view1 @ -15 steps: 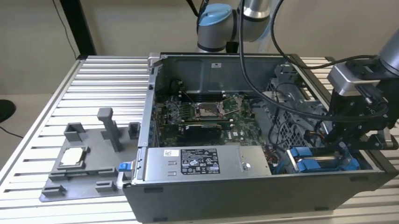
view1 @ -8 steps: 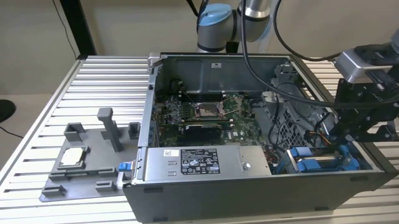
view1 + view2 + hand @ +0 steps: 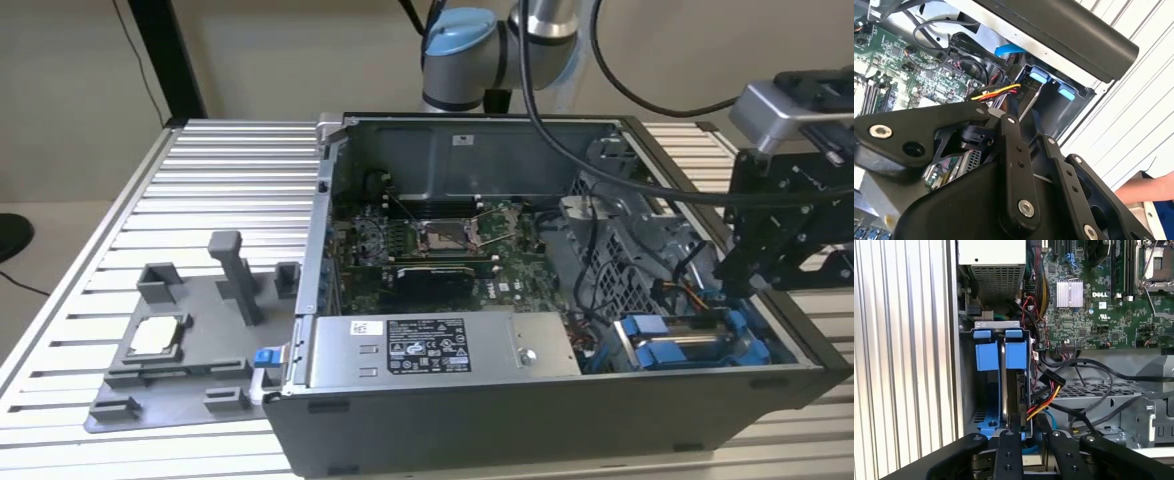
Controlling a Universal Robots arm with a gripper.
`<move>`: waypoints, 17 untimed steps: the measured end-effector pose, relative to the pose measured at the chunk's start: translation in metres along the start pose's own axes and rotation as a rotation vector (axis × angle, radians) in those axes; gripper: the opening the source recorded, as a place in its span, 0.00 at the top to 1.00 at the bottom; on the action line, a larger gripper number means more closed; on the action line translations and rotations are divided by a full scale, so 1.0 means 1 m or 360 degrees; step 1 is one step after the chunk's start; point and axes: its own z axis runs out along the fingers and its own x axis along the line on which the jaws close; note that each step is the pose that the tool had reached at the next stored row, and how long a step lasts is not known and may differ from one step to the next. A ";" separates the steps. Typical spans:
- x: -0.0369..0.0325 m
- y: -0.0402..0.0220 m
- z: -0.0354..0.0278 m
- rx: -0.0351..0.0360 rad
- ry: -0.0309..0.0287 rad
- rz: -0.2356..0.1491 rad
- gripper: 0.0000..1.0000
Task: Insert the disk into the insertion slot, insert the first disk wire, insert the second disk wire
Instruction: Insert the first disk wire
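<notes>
End effector (image 3: 1028, 424) near insertion slot (image 3: 968, 390); one disk (image 3: 1015, 355) inside, two blue tabs (image 3: 986, 351).

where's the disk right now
The disk sits in its slot in the near corner of the open case, on the exterior view's right, between the grey box with the sticker and the case wall.

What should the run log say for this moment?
disk: seated in insertion slot | gripper: over disk, nearest red-yellow wires | wire connection: cannot tell
</notes>
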 end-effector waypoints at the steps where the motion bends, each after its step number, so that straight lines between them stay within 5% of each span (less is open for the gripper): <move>1: 0.0000 0.0000 -0.0007 0.0000 0.00000 0.0000 0.00; 7: -0.0003 -0.0037 -0.0008 0.0000 0.00002 0.0000 0.00; 17: -0.0022 -0.0293 -0.0010 -0.0012 0.00006 0.0001 0.00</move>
